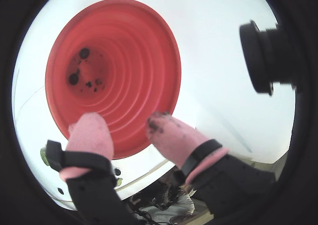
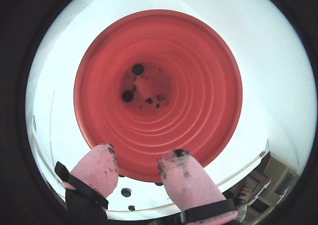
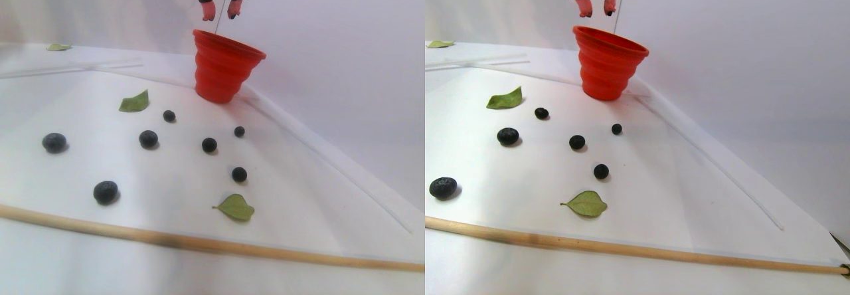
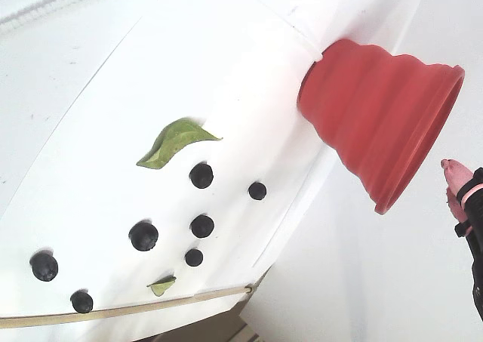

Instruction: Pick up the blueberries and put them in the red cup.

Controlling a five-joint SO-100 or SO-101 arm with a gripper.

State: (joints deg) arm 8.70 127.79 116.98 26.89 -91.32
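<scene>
Pink padded fingertips (image 2: 97, 168) frame the lower edge of both wrist views, and between them your gripper (image 2: 139, 160) is spread wide with nothing held. It hangs directly over the mouth of the ribbed, tapering red silicone cup (image 2: 198, 96), which looks like the pose for letting a berry fall in.

Reading a wrist view from left to right, you see one fingertip, the cup's stepped interior, then the other fingertip with dark smears on it. Two small, round, dark blueberries (image 2: 128, 95) lie on the cup's floor, with several dark specks beside them. You cannot tell whether those specks are juice stains or fragments.

In the left half of the stereo pair, seven more of these berries lie scattered on the white counter (image 3: 299, 195), well apart from the cup. Among them are green leaves (image 3: 135, 101), and a thin wooden rod (image 3: 199, 243) lies along the near edge. Most of the task appears still to be done.

The arm is cut off at the top of the stereo pair and at the right edge of the fixed view.
</scene>
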